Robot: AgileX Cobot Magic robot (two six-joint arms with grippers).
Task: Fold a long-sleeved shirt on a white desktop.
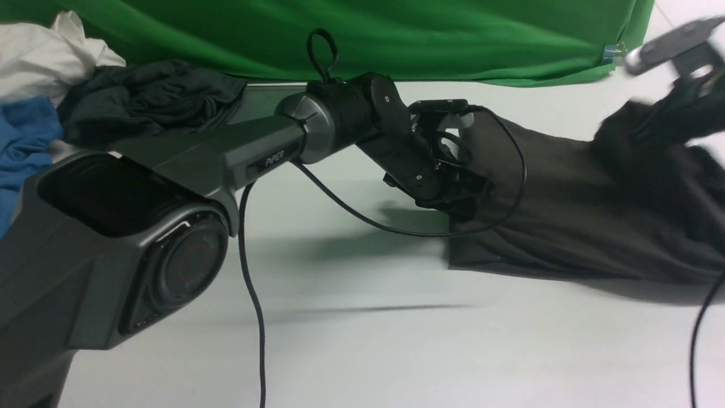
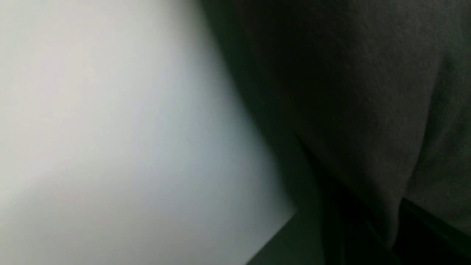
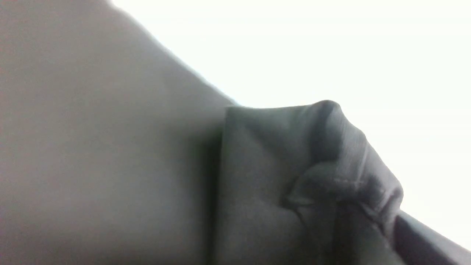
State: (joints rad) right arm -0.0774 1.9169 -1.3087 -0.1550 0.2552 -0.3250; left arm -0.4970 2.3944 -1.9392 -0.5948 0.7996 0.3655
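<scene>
The long-sleeved shirt [image 1: 566, 215] lies as a dark band across the right half of the white desktop [image 1: 396, 351]; the right gripper [image 1: 694, 79], clenched on a bunched corner, holds that end off the surface, about to let it go. The left gripper [image 1: 461, 201] sits at the shirt's opposite edge, probably for the matching corner, though I cannot tell whether its jaws grip cloth. Bare tabletop lies open nearer the robot, and the pile of other garments [image 1: 113, 102] is well apart at far left

dark shirt [image 1: 566, 215], flat on white desktop [image 1: 396, 351], right end lifted
</scene>
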